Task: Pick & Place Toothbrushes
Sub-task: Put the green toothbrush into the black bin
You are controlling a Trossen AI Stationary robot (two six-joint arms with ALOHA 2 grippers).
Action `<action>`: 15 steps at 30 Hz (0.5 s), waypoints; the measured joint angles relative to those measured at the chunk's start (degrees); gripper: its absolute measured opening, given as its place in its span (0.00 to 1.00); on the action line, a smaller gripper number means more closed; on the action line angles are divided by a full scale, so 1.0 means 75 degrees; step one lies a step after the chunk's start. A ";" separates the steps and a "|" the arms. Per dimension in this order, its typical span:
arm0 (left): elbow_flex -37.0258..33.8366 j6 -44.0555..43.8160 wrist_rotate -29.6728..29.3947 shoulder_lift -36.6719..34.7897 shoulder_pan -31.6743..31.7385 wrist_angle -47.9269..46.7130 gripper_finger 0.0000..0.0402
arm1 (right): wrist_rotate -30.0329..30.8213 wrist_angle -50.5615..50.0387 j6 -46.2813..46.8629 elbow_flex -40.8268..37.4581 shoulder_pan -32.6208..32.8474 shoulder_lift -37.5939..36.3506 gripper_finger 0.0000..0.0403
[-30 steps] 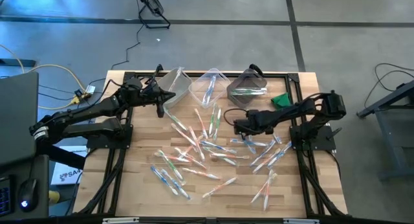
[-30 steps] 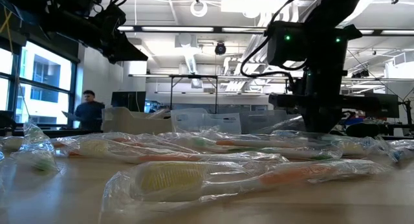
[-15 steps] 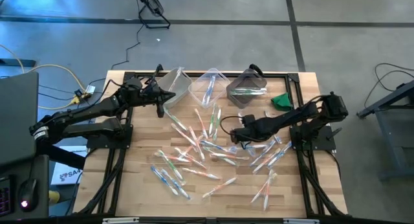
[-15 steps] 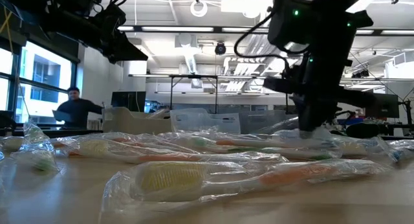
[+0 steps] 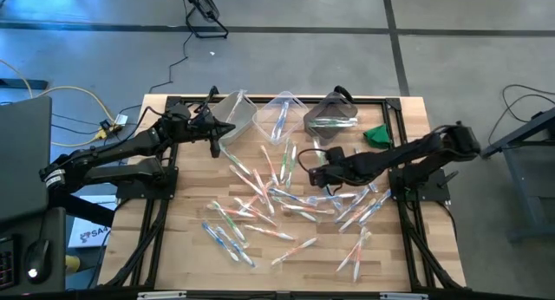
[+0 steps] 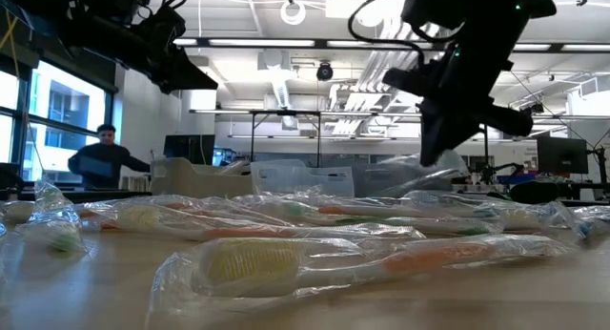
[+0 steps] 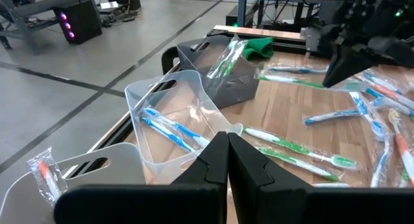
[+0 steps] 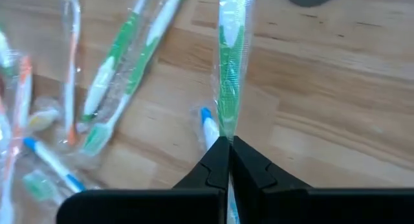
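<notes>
Right gripper [image 5: 318, 172] is hanging over the middle of the table [image 5: 182, 248], raised off the wood in the low view. Its fingers [image 8: 240, 162] are pinched together on the wrapper of a green-handled toothbrush [image 8: 229, 68], which is sticking out ahead of the tips over bare wood.

Left gripper [image 5: 214, 137] is waiting at the far left, just beside the left bin, fingers pressed together on nothing.

Three bins are sitting in a row along the far edge. The left clear bin [image 7: 84, 169] is showing one wrapped orange-handled brush [image 7: 44, 175] at its edge. The middle clear bin [image 7: 178, 111] is holding blue-handled brushes [image 7: 169, 125], at least two. The grey bin [image 7: 213, 62] on the right is holding green-handled ones [image 7: 228, 56]; count unclear through the wrappers.

One small green object [image 5: 376, 134] is lying right of the grey bin, at the far right corner.

Loose toothbrushes [image 5: 260, 205] are lying scattered across the middle and near half of the table, roughly two dozen, overlapping too much for an exact count: orange, blue and green handles mixed. The thickest cluster is lying under and just near the right gripper.

One person [image 6: 100, 163] is standing in the room beyond the table, at the left in the low view.
</notes>
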 joint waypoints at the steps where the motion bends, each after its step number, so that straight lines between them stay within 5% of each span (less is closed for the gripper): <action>1: 0.0000 0.0017 0.0000 0.0000 -0.0001 0.0003 0.00 | -0.0008 0.0002 -0.0084 0.0000 0.0005 -0.0080 0.00; 15: 0.0000 -0.0233 -0.0018 -0.0002 0.0002 0.0042 0.00 | -0.0766 0.1062 -0.1625 0.0003 0.0205 -0.0644 0.00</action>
